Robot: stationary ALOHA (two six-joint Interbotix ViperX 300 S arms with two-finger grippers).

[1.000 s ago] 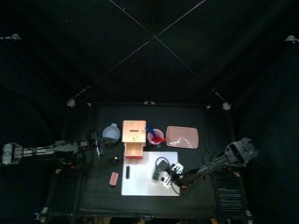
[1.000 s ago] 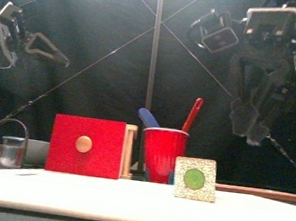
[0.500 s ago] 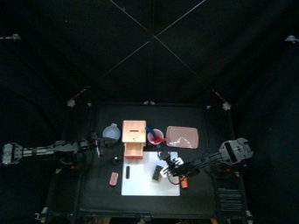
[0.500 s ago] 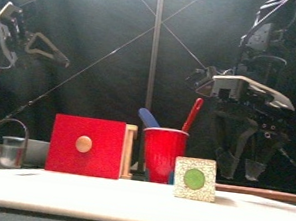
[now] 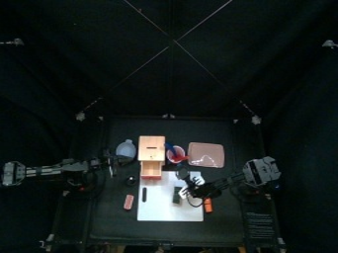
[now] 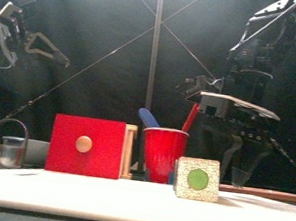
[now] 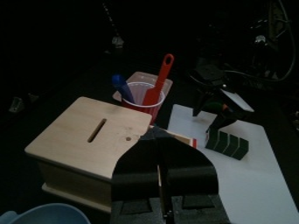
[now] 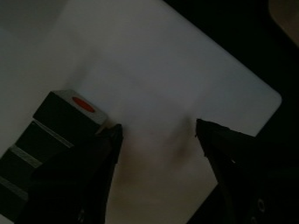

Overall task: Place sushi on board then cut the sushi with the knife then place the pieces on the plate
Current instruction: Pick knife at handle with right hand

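Right gripper (image 8: pixel 160 131) lower now, jaws spread above board (image 8: pixel 152 70), beside sushi (image 8: pixel 52 140).

1 sushi roll (image 6: pixel 197 178), 2 knives (image 6: pixel 192 115)

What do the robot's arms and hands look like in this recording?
The left arm and right arm are slim, black and jointed. The left hand and the right hand each carry two dark tapered jaws. A silvery cross-plate tops the right hand.
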